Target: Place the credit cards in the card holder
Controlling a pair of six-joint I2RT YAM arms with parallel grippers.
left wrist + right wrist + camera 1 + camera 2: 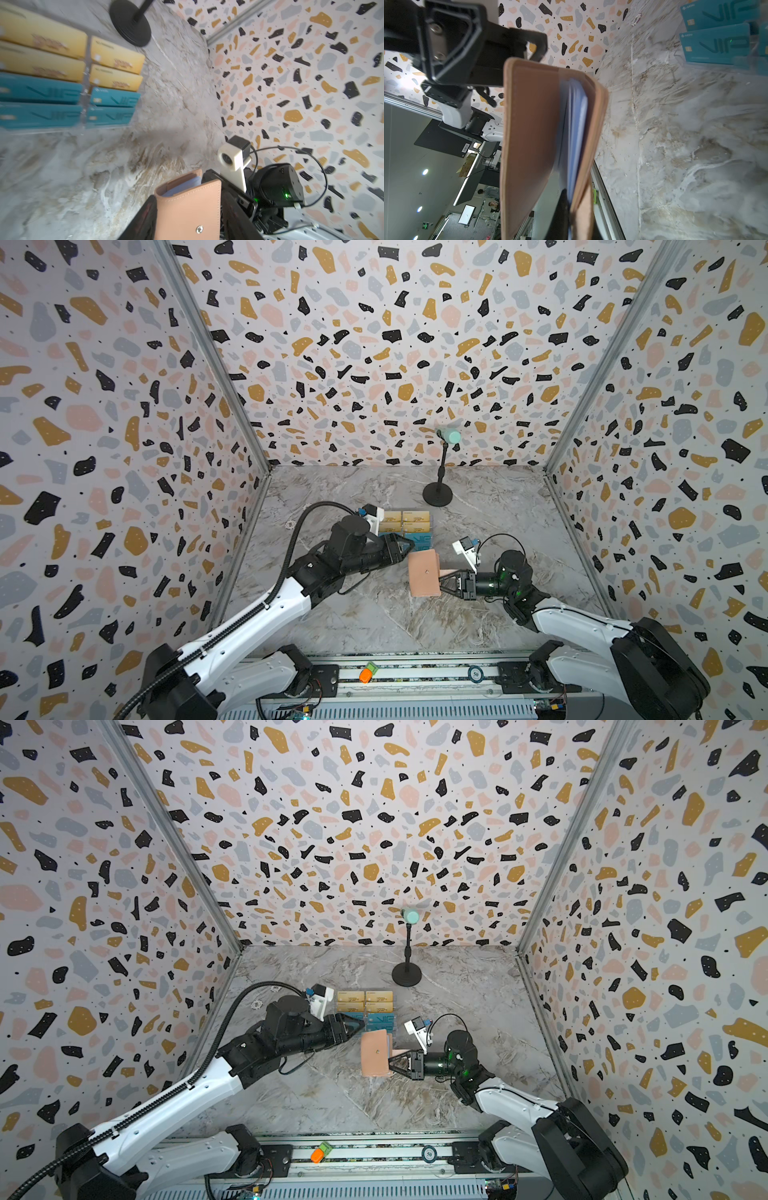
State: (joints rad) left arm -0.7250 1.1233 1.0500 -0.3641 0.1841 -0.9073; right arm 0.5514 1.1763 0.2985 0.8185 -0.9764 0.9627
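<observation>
Terrazzo-patterned walls (374,344), three of them, close the cell, and the floor of it is one grey marbled worktop (374,626). I see my two arms reaching in from the front rail: the left arm (249,622) and the right arm (582,626).

Toward the back of the worktop stands one clear rack (68,130) with two columns. It carries eight credit cards (116,54), which I count in the left wrist view: four gold in the upper rows and four teal with "VIP" lettering in the lower rows.

One card holder (424,574), salmon-pink, is held just in front of the rack, between the two claws. Its covers are a little parted, and bluish inner sleeves show between them in the right wrist view. One round snap button (199,229) is on the outer cover. The holder is clear of the worktop.

The right claw (444,581) is clamped on the card holder, at the edge toward the right arm. The left claw (409,548) has its jaws apart, close to the holder's far corner and gripping nothing.

Behind the rack is one black stand (437,493) with a mint-green head. On the front rail lie one orange piece (365,674) and one round chip (476,674) marked 50.
</observation>
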